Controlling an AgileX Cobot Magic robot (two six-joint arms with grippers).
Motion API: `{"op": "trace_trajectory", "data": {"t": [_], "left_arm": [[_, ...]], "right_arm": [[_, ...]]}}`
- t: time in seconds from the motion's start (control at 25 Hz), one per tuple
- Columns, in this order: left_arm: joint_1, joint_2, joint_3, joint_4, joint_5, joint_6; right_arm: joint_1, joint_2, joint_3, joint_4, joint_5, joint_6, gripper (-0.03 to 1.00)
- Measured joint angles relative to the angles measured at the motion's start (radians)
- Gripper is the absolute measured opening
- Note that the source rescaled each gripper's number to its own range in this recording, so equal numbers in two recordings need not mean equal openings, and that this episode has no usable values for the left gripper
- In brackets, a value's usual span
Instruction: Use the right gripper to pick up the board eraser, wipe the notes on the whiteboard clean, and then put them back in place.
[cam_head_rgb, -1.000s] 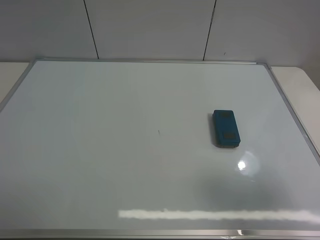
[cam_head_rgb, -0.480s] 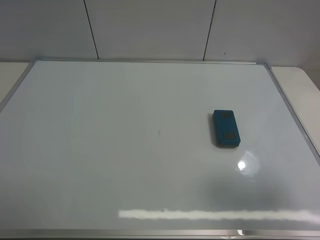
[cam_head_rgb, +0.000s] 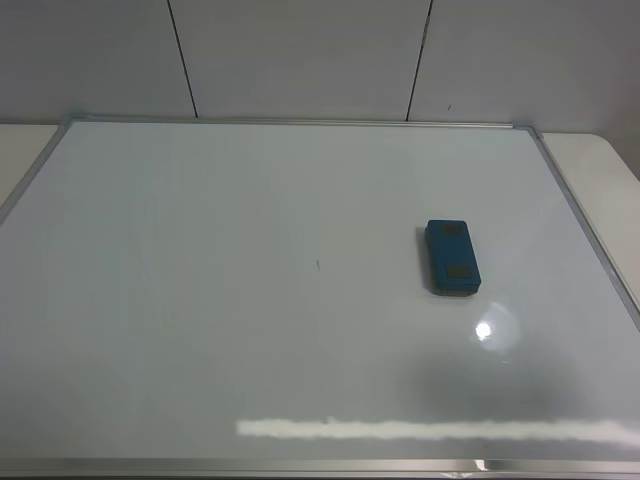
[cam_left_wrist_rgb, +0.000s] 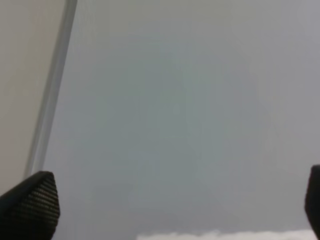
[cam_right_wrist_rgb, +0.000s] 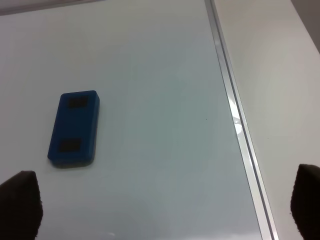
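The whiteboard (cam_head_rgb: 200, 330) lies flat and fills most of the high view, with a thin silver frame. The teal-blue board eraser (cam_head_rgb: 452, 258) rests on it right of centre, dark patches up; it also shows in the right wrist view (cam_right_wrist_rgb: 74, 128). No handwritten notes show, only a tiny dark speck (cam_head_rgb: 318, 265) near the middle. Neither arm appears in the high view. My right gripper (cam_right_wrist_rgb: 163, 205) is open and empty, hanging back from the eraser near the board's right frame (cam_right_wrist_rgb: 235, 120). My left gripper (cam_left_wrist_rgb: 172, 202) is open and empty above the board by its left frame (cam_left_wrist_rgb: 50, 100).
Pale table surface lies beyond the board's right edge (cam_head_rgb: 600, 170) and left edge (cam_head_rgb: 20, 145). A grey panelled wall (cam_head_rgb: 300, 55) stands behind the board. Light glare streaks the board near its front edge (cam_head_rgb: 420, 428).
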Motion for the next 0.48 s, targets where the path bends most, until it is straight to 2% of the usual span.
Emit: {"op": "trace_trajectory", "data": {"t": [0.32,0.48], "left_arm": [[0.0,0.0,0.0,0.0,0.0,0.0],[0.0,0.0,0.0,0.0,0.0,0.0]], "right_arm": [[-0.194,0.0,0.0,0.0,0.0,0.0,1.0],[-0.23,0.0,0.0,0.0,0.0,0.0,1.0]]}}
